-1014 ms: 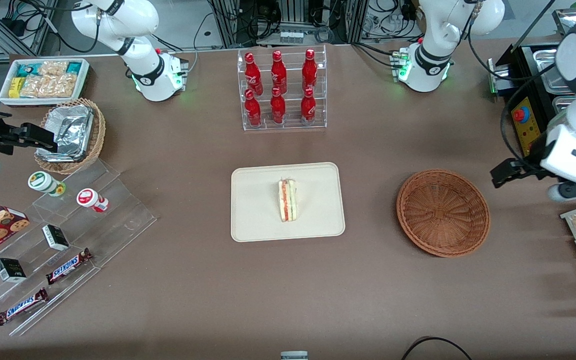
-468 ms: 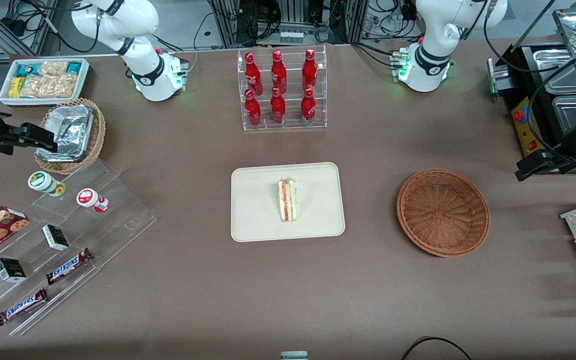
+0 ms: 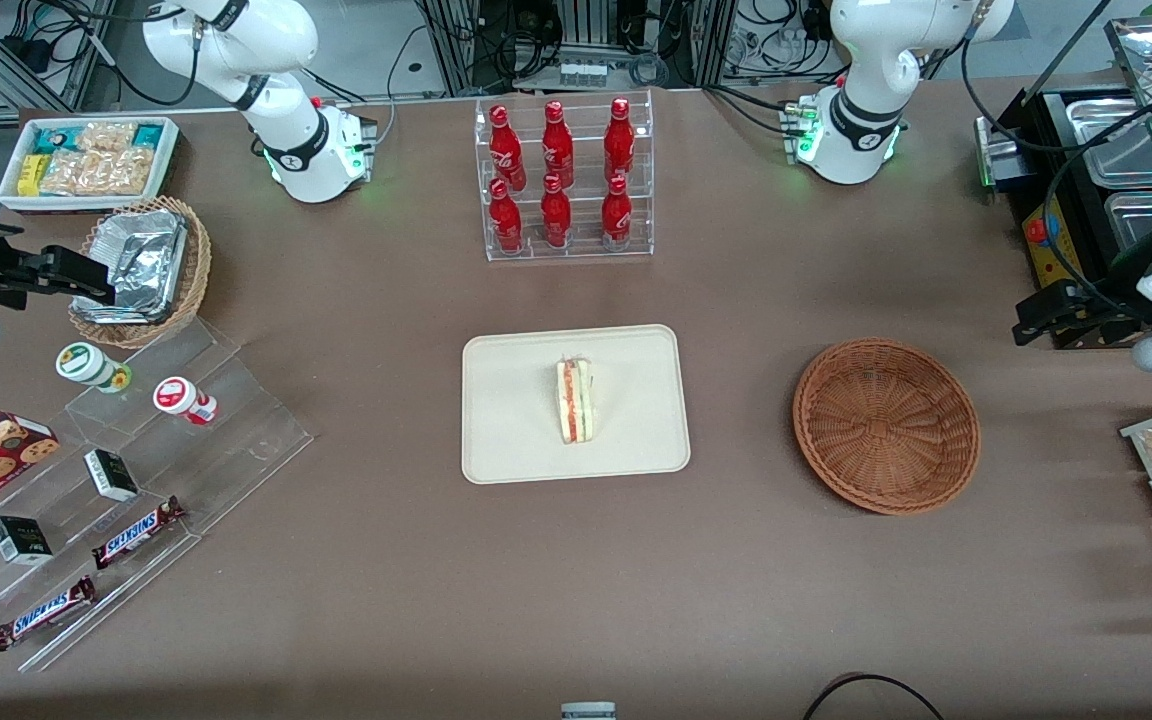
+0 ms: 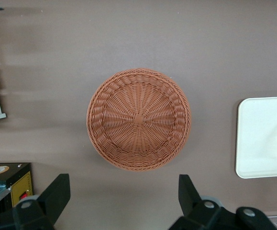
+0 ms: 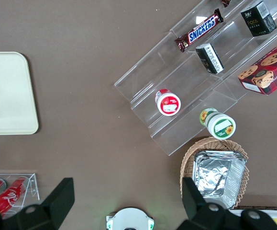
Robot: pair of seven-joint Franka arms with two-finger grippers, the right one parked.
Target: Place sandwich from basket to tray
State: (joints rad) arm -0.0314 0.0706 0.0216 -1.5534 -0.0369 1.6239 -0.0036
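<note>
Hanging over the working arm's end of the desk [image 3: 736,600], well apart from the basket [image 3: 886,425] and farther from the front camera than it, the end effector [image 3: 1036,322] is spreading its fingers [image 4: 57,191] wide apart on nothing. A plain brown covering is lying across the desk, and cables and metal racking are standing along its edge by the arm bases. The basket is sitting bare inside. The sandwich [image 3: 575,401] is resting on the tray [image 3: 516,420] near the desk's middle, filling edge up. A clear rack [image 3: 566,180] is holding six red bottles, a lighter wicker basket [image 3: 141,270] is holding foil trays, and a white bin [image 3: 86,160] is carrying snack packets.
</note>
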